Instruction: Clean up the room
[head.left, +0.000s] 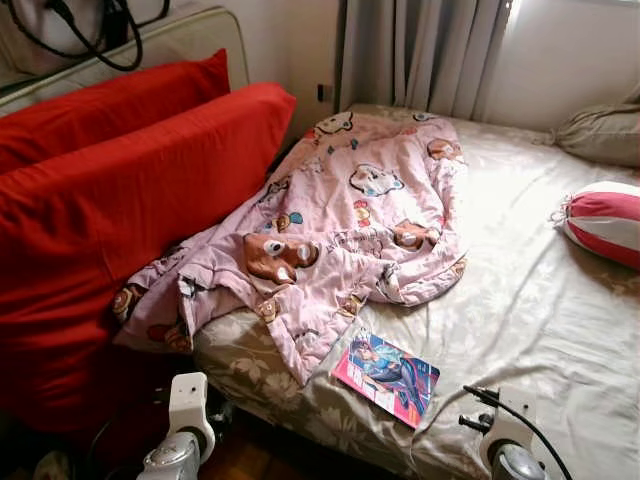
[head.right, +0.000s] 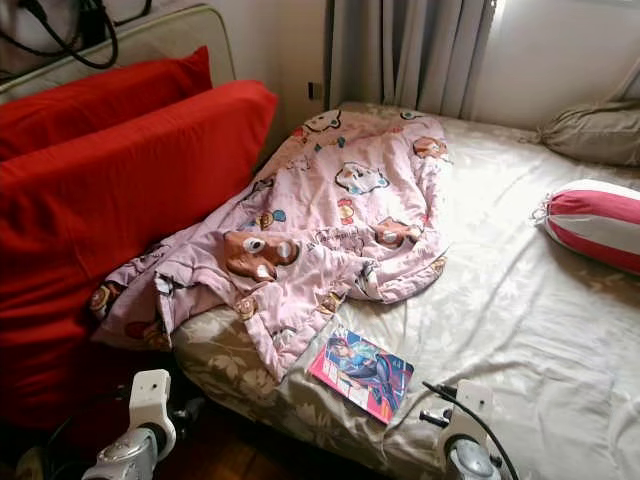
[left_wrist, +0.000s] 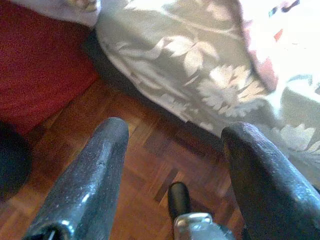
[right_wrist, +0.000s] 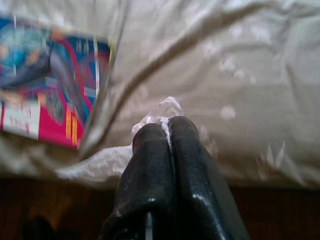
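Head view: pink quilt (head.left: 330, 230) heaped against the red cushions (head.left: 120, 210), a book (head.left: 386, 375) near the bed's (head.left: 540, 320) front edge, open sheet to my right. Left wrist view: my left gripper (left_wrist: 175, 150) is spread and empty above the wood floor (left_wrist: 145, 165) beside the mattress. Right wrist view: my right gripper (right_wrist: 167, 131) is pinched on a piece of crumpled white plastic beside the book.

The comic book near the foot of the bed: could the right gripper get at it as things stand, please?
Probably yes. The comic book lies flat on the bedsheet, uncovered, beside the right gripper. That gripper is shut on a piece of crumpled white plastic, so it must let go first.
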